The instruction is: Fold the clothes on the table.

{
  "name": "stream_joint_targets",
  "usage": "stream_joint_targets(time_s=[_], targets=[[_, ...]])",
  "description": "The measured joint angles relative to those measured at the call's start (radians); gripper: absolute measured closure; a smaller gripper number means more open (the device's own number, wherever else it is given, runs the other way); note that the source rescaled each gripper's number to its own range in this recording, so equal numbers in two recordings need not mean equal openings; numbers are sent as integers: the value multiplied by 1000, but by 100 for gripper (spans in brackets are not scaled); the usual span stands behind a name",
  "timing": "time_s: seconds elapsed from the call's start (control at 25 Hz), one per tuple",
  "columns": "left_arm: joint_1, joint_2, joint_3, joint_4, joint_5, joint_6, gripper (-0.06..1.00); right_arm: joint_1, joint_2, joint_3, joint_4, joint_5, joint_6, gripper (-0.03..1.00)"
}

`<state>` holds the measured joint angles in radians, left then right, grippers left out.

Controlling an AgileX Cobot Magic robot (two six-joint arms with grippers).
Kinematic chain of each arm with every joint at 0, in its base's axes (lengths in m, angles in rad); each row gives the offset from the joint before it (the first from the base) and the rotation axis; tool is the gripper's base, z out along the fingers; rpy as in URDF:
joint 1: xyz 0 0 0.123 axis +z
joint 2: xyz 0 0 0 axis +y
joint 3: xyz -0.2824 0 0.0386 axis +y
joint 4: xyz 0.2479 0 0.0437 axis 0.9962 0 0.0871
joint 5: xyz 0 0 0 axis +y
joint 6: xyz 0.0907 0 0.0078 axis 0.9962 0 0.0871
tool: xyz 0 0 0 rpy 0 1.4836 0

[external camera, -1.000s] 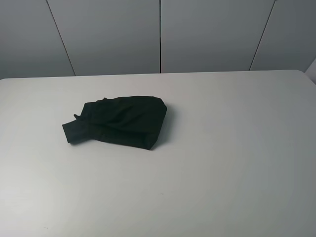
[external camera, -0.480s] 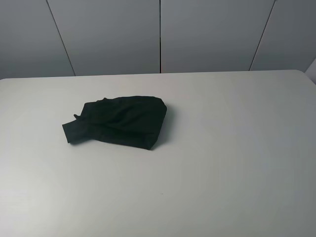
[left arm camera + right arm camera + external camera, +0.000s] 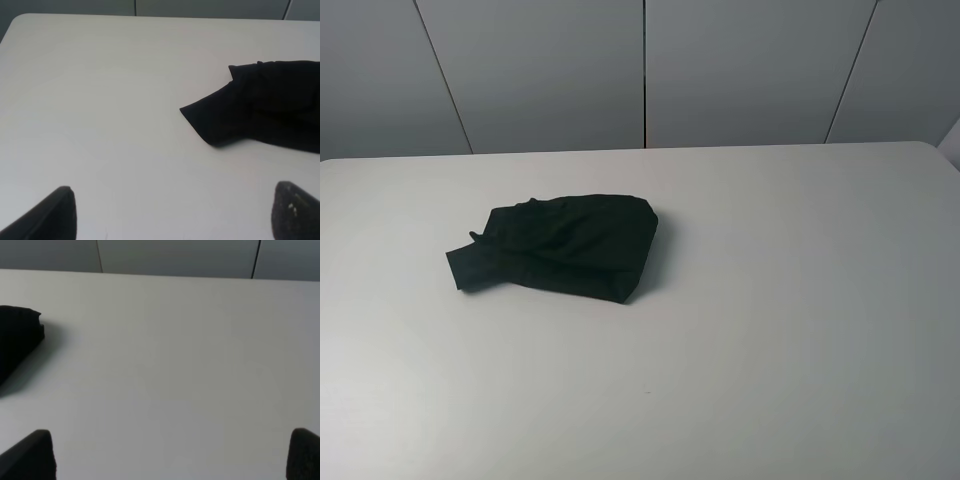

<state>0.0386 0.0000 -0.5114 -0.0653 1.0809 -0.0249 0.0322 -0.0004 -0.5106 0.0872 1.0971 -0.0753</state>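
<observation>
- Though it is a T-shirt, the clothes (image 3: 560, 246) lie as a compact black bundle on the left half of the surface (image 3: 790, 300), toward the far side, no print showing.
- One sleeve or flap sticks out from the bundle toward the left edge (image 3: 212, 117); rest is folded over itself with a thicker edge on the near right side.
- Judgement: bundle looks either roughly folded already or bunched; cannot tell which from these views, so task progress unclear.
- Left end effector (image 3: 172, 212): only two dark fingertips show in its wrist view, set wide apart, nothing between them, held high above the surface and well back from the protruding sleeve, not touching it.
- Right end effector (image 3: 172, 455): fingertips likewise spread wide and empty, over bare surface, with just the bundle's right end (image 3: 17, 337) in its view, well apart.
- Neither arm shows in the high view, so both likely sit pulled back at the near edge, leaving the shirt unobstructed.
- Judgement: left one is better placed to take the sleeve; fabric is limp and will drag and slump if lifted at one point.
</observation>
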Motion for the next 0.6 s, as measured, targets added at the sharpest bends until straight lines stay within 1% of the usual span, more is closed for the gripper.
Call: stream_joint_targets(time_s=[0.12,0.32,0.6], targets=[[0,0,0,-2,0,25,-5,0,0,0,2,0,-2,-3],[0,0,0,-8,0,50,-5,-33,0,0,2,0,-6,-3],[0,0,0,-15,0,68,-5,-35,0,0,2,0,-11,-3]])
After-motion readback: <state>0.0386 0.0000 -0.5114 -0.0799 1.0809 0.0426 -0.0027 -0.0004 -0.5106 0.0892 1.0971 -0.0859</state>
